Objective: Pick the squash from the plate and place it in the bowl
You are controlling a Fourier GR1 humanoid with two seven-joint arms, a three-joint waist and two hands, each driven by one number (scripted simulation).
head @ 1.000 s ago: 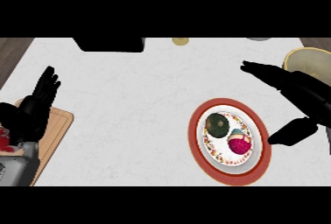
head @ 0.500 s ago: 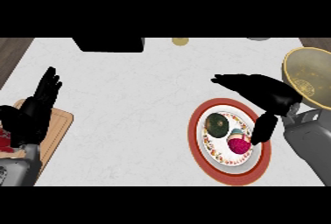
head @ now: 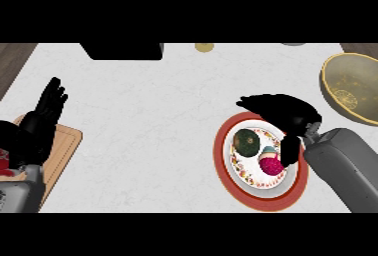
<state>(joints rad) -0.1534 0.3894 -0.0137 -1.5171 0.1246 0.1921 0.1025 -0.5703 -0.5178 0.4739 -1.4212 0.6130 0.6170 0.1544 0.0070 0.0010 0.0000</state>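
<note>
Here, the squash (head: 248, 141), dark green and rounded, is seen lying on the white inner part of the red-rimmed plate (head: 221, 152), toward its upper left. Just beside it, lower and to the right, a magenta round food item (head: 272, 165) is set on the same plate. The right hand (head: 288, 110) is held over the plate's upper right rim. Its fingers are spread and stretched leftward above the plate's top edge, and its thumb (head: 290, 150) hangs down along the plate's right side, just beside the magenta item. Nothing is enclosed by the hand, and a gap is visible between it and the squash. The golden bowl (head: 347, 80) is placed at the upper right, near the right hand and apart from the plate. The left hand (head: 43, 119) is shown at the left edge, fingers straight and pointing up, at rest over the corner of a wooden cutting board (head: 65, 150). All is borne by a pale speckled counter (head: 148, 115).
</note>
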